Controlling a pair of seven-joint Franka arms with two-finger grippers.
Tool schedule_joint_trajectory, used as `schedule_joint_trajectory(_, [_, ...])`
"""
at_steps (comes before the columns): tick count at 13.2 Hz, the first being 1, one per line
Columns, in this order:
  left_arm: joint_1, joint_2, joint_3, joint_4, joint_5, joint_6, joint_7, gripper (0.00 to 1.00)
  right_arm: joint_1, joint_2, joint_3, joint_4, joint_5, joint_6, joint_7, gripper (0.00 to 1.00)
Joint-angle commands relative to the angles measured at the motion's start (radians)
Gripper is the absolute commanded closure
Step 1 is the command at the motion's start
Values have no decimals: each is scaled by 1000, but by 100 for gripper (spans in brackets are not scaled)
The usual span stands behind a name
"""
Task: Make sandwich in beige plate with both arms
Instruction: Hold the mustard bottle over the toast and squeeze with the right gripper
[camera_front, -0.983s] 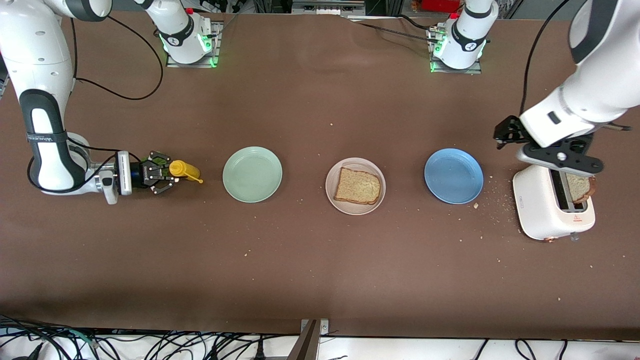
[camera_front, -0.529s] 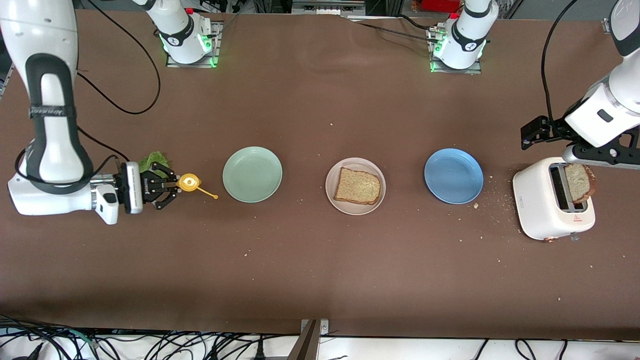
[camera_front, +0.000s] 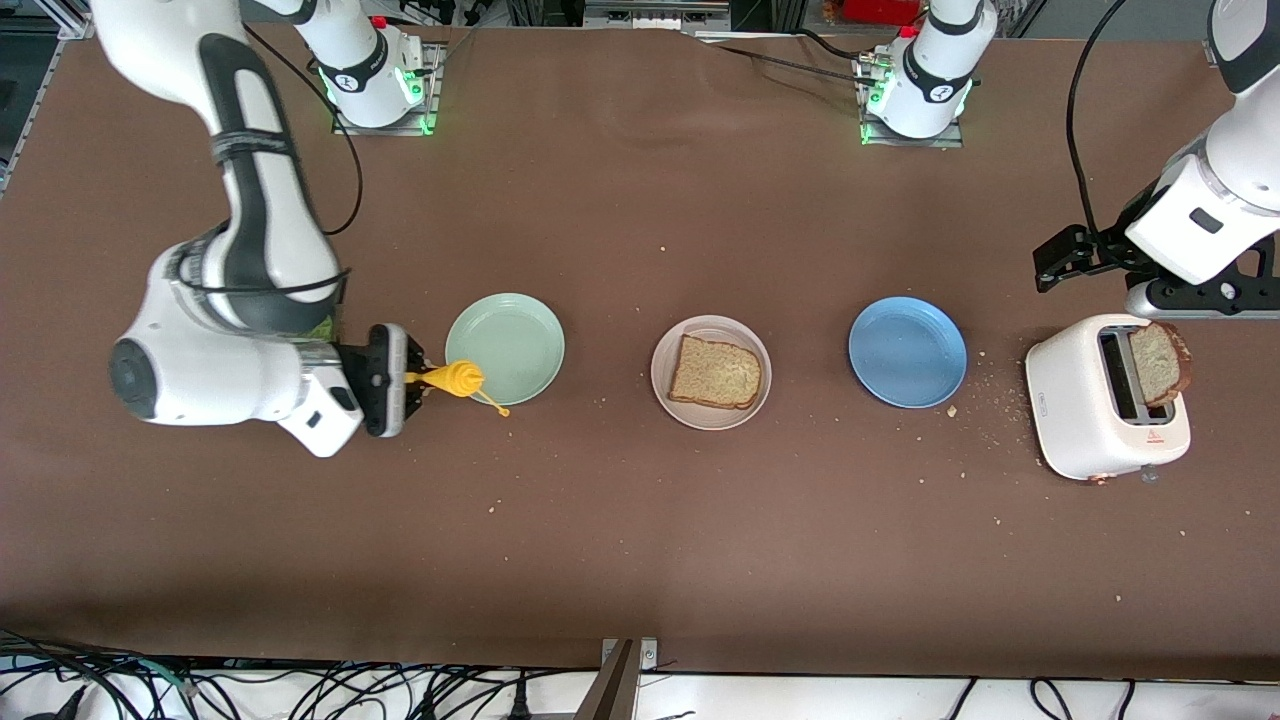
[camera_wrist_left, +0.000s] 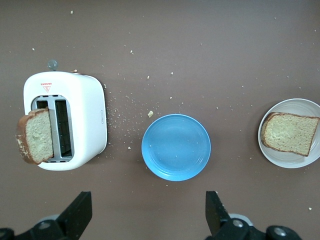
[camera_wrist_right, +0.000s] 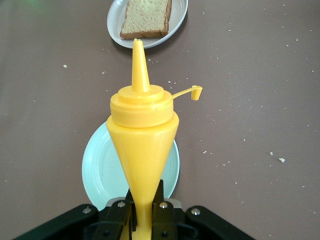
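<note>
**Mustard bottle lifted and carried toward the plates**

The right gripper (camera_front: 412, 378) has left its end of the table, where a second ago it was low beside a lettuce leaf, and now hangs over the edge of the green plate (camera_front: 520, 325). Its fingers are clamped on the yellow bottle (camera_front: 455, 378), which it holds sideways with the nozzle pointing toward the beige plate (camera_front: 665, 352). The small cap hangs open on its strap. The lettuce is barely visible; the arm covers most of that place.

The left gripper (camera_wrist_left: 147, 220) has risen a little from the toaster (camera_front: 1075, 400) and moved off toward its end of the table. Its fingers stand wide apart and hold nothing. One slice of bread (camera_front: 1160, 362) still sticks up from a toaster slot.

The beige plate lies in the middle of the table, between the green plate and the blue plate (camera_front: 907, 351), with one bread slice (camera_front: 715, 372) on it. I think sauce comes next, so the sandwich is only at its first layer.
</note>
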Motion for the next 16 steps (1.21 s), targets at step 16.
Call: schedule_joint_trajectory(16, [16, -15, 22, -2, -21, -85, -6, 0, 607, 155, -8, 31, -990, 171, 975, 100])
